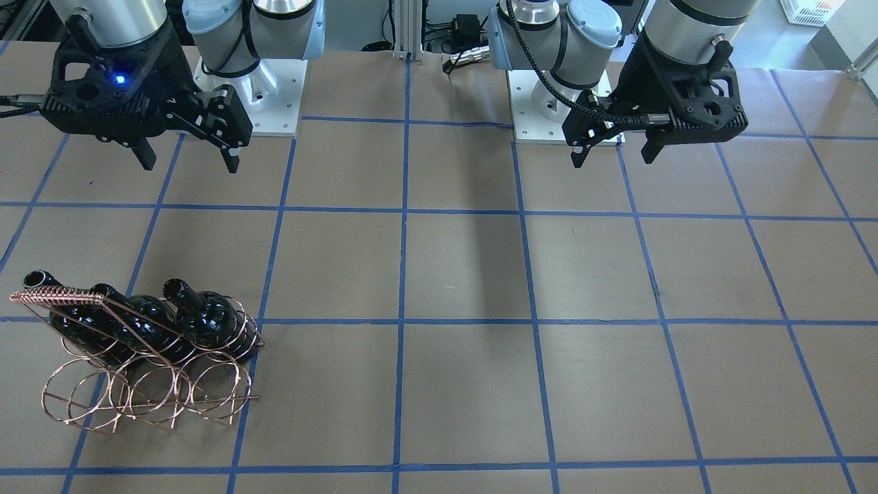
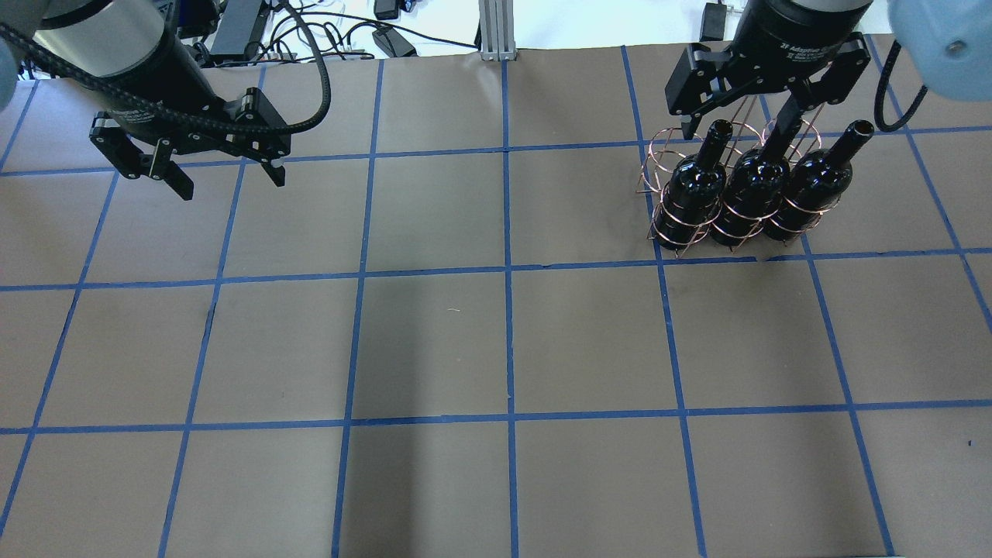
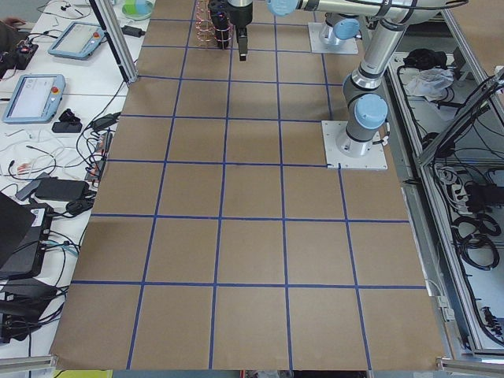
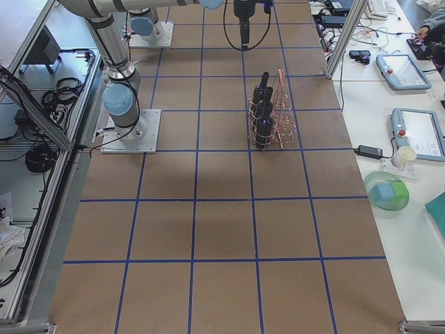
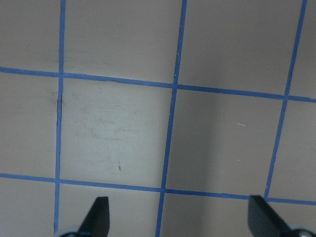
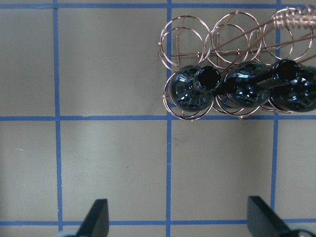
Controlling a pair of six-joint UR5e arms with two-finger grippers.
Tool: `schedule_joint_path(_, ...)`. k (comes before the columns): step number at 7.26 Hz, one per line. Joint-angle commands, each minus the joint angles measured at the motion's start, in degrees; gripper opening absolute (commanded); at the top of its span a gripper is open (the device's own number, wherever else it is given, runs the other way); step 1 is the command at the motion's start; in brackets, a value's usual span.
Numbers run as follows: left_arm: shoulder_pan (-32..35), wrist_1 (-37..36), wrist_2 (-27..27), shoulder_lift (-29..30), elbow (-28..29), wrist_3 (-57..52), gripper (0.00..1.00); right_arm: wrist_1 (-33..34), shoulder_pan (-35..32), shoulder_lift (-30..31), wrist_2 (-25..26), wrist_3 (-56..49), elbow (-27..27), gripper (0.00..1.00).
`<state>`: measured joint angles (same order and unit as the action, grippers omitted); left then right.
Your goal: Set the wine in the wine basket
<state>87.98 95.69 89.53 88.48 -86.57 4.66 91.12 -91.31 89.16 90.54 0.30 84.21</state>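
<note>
Three near-black wine bottles (image 2: 690, 190) (image 2: 748, 194) (image 2: 810, 186) stand upright in one row of the copper wire wine basket (image 2: 666, 151), the row nearer the robot. The far row of loops is empty. They also show in the front view as bottles (image 1: 209, 319) in the basket (image 1: 144, 391), and in the right wrist view as bottles (image 6: 190, 89) in the basket (image 6: 185, 34). My right gripper (image 2: 735, 132) (image 1: 191, 165) (image 6: 178, 210) is open and empty, high above and behind the basket. My left gripper (image 2: 232, 186) (image 1: 612, 159) (image 5: 180, 210) is open and empty over bare table.
The table is brown paper with a blue tape grid (image 2: 508, 279). The arm bases (image 1: 250, 89) (image 1: 559, 103) stand at the robot's edge. Cables and tablets (image 4: 400, 69) lie off the table at the far side.
</note>
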Motion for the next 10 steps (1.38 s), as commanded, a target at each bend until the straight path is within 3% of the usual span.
schedule_joint_path(1, 0.0, 0.1, 0.0, -0.1, 0.0, 0.0, 1.0, 2.8, 0.0, -0.1, -0.9, -1.1, 0.0, 1.0)
schedule_joint_path(10, 0.0, 0.4, 1.3, -0.1, 0.0, -0.2, 1.0, 2.5, 0.0, -0.1, -0.2, -1.0, 0.1, 1.0)
